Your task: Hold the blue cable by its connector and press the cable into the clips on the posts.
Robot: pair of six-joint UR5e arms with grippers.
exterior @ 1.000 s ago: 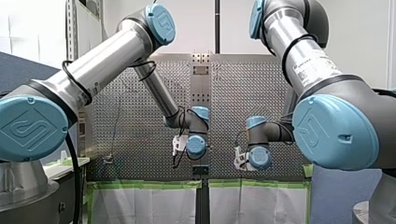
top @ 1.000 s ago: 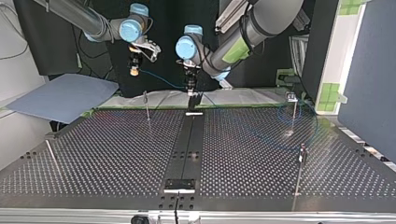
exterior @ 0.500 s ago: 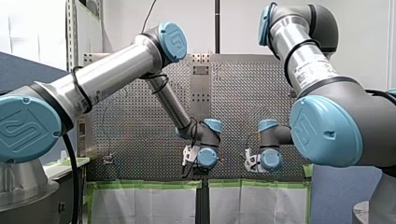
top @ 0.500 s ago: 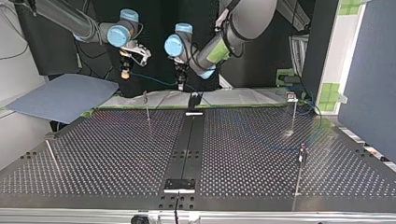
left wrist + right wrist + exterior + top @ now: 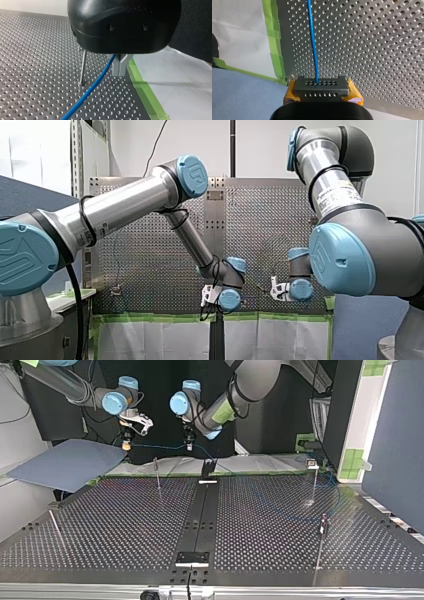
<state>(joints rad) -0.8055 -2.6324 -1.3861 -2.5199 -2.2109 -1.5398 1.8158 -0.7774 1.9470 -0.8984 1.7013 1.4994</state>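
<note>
Aloft, left tool [image 5: 189,447] beside right tool [image 5: 127,445]

Front view sits behind the arms [image 5: 125,207], looking out over the table [image 5: 150,260]; top view faces back from across it, high up. Both wrist views hang close over the table's taped edge, sharing the cable [image 5: 92,85].

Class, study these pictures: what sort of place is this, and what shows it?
Probably a robotics lab bench: my left arm and my right arm reach over a perforated table with thin posts, green tape edging.
</note>
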